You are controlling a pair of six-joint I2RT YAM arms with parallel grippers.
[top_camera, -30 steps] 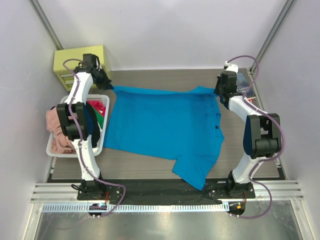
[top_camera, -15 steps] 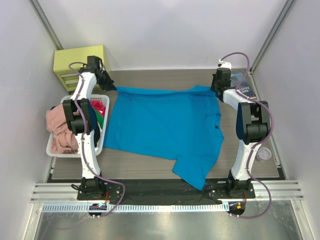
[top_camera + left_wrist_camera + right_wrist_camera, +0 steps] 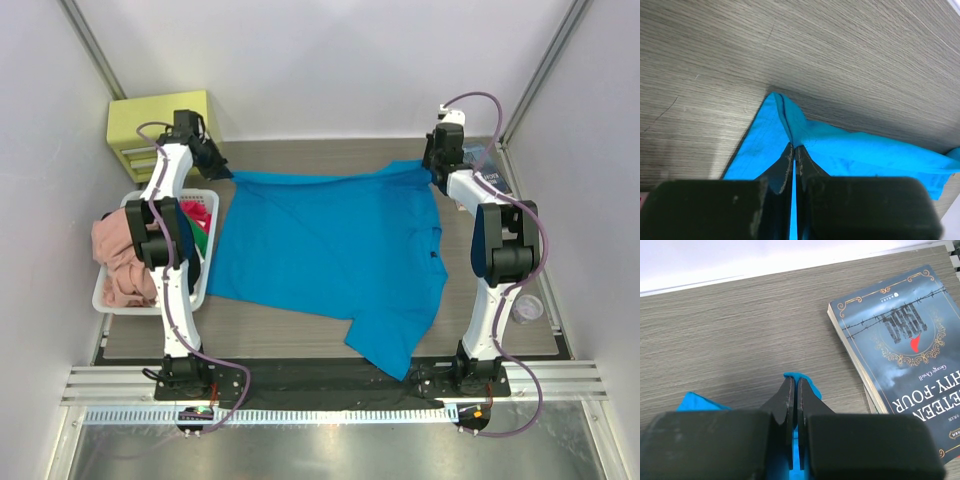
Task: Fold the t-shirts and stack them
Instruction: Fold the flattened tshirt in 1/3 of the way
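Turquoise t-shirt [image 3: 320,250] lies flat on the desk [image 3: 330,155], its far edge spanning left to right. Left pincer [image 3: 224,171] and right pincer [image 3: 431,171] each clamp one far corner, with the cloth lying nearward of both.

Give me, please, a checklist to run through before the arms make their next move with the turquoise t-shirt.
1. Left gripper shut on the turquoise t-shirt at its far corner: ok.
2. Right gripper shut on its other far corner: ok.
3. Far edge stretched between them: ok.
4. Whole t-shirt on the table: not ok, near sleeve passes the near edge.
5. Book apart from the cloth: ok.
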